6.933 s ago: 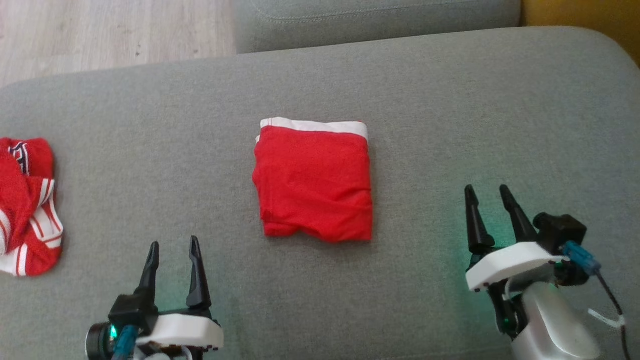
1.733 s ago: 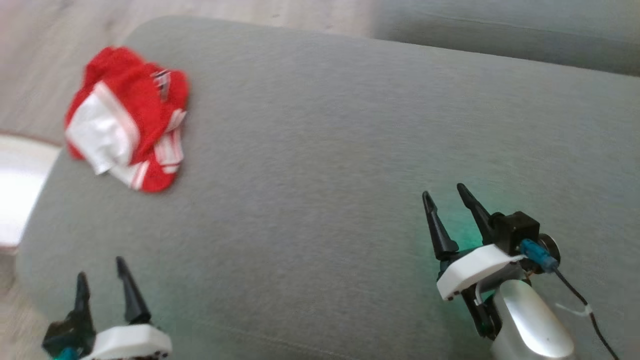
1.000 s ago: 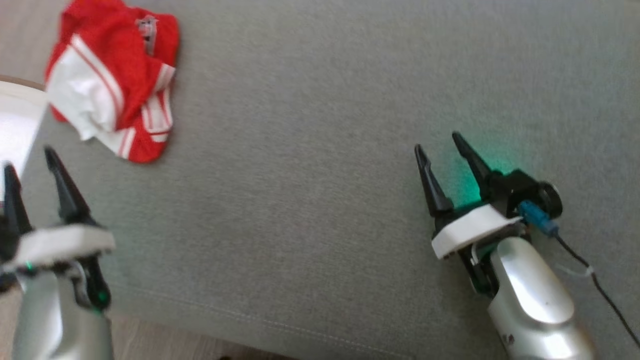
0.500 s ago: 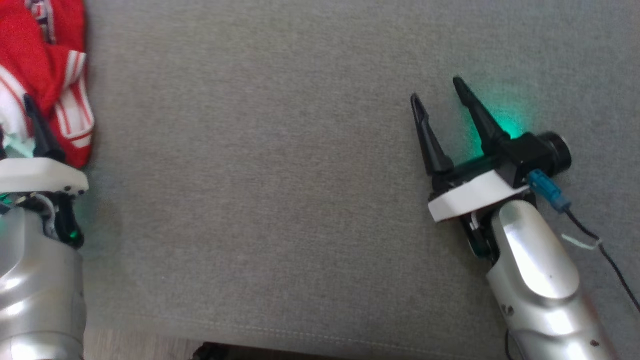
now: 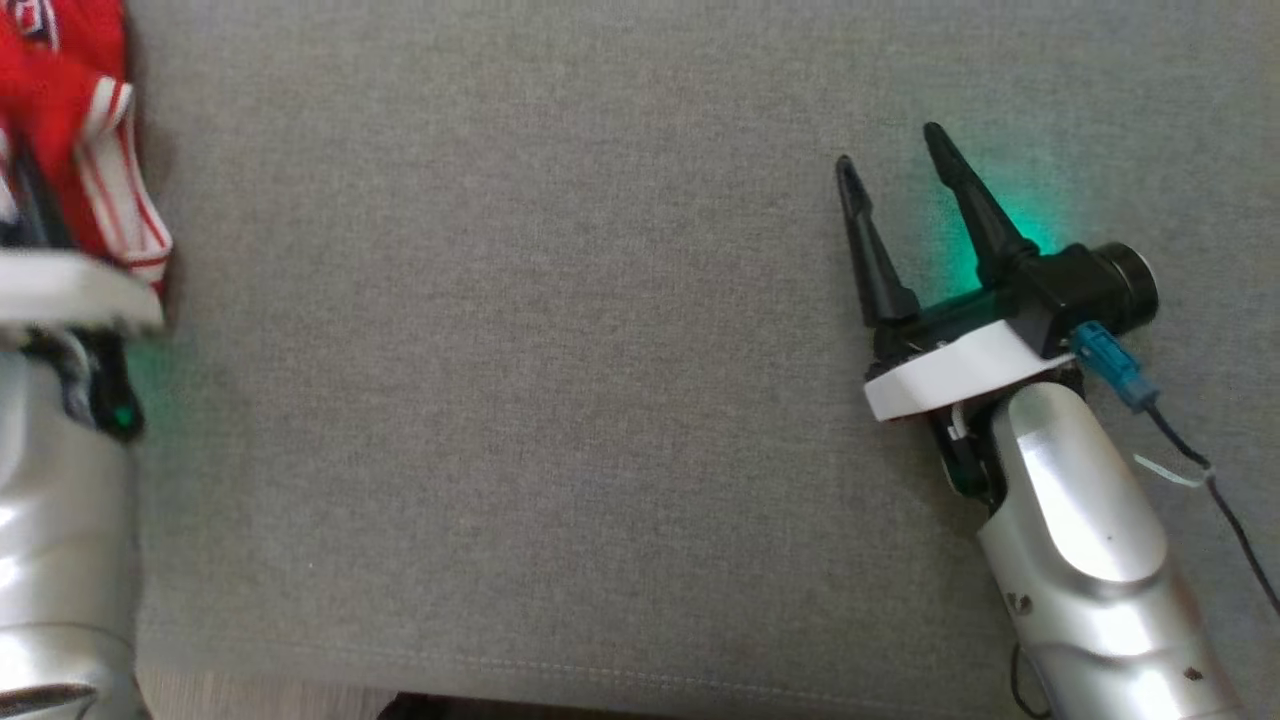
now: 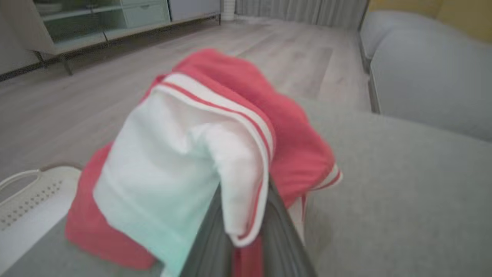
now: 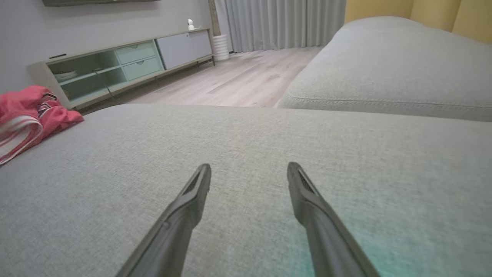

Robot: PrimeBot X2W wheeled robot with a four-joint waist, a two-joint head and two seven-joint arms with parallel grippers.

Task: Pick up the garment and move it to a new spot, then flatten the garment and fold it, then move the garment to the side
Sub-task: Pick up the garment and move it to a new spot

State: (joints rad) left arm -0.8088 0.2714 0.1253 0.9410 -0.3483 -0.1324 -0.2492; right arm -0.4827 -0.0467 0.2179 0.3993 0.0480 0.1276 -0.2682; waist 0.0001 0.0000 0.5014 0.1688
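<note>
your left gripper (image 6: 246,215) grips a white fold of the garment (image 6: 184,154). your right gripper (image 5: 890,145), spread, sits well away.

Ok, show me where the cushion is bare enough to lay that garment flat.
The cushion is bare across its middle, between the garment at its left edge and the right arm. More lies beyond that arm's open jaws. The left edge is crowded: the left arm pinches the garment there.
</note>
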